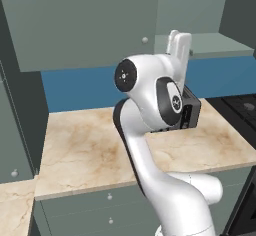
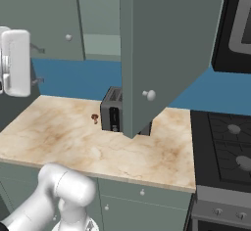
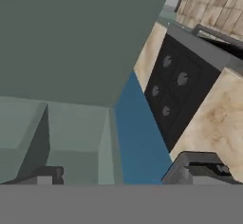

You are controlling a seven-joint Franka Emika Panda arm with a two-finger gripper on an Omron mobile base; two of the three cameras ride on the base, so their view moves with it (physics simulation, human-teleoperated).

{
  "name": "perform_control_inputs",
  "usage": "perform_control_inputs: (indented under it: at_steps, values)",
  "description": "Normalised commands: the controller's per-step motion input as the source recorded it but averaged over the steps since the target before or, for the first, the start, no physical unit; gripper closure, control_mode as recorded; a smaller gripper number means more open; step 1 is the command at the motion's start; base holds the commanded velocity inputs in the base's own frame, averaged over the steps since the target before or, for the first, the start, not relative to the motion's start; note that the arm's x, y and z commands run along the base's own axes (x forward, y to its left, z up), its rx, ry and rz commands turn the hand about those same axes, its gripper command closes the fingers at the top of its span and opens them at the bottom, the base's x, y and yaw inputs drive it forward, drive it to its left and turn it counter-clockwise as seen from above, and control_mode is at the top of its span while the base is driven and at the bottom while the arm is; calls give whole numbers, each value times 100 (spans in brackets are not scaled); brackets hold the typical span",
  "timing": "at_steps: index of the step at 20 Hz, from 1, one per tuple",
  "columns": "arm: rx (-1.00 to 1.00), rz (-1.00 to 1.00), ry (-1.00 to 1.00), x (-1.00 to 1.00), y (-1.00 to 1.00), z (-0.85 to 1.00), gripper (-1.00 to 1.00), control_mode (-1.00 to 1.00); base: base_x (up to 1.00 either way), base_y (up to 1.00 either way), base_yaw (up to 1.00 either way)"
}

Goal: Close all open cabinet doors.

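Observation:
One upper cabinet door (image 2: 169,39) stands swung out over the counter, its round knob (image 2: 149,95) near the lower corner. To its left, a second door (image 2: 44,19) sits flush with the cabinet; it is the door (image 1: 85,20) seen in the left base view. Between them the cabinet interior (image 1: 205,42) lies exposed. My gripper (image 2: 38,64) is raised at cabinet height, left of the swung door and apart from it, fingers spread with nothing held. In the hand view the gripper (image 3: 121,173) faces a broad grey-green panel (image 3: 71,33) and the cabinet shelf (image 3: 71,137).
A black toaster (image 2: 112,110) stands on the marble counter (image 2: 73,142) under the swung door, with a small brown object (image 2: 94,118) beside it. The black stove (image 2: 225,147) is to the right. Drawer fronts (image 1: 110,210) run below the counter edge.

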Motion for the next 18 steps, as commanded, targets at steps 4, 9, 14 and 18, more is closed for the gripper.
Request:
perform_control_inputs:
  at_steps: [4, 9, 14, 18]
  values:
    - [0, -29, 0, -33, -41, -1, -100, -100, 0, 0, 0]
    - [0, -7, 5, -31, -52, -1, -100, -100, 0, 0, 0]
    - [0, 1, 0, -48, -44, -2, -100, -100, 0, 0, 0]
    - [0, 0, 0, -51, -33, -4, -100, -100, 0, 0, 0]
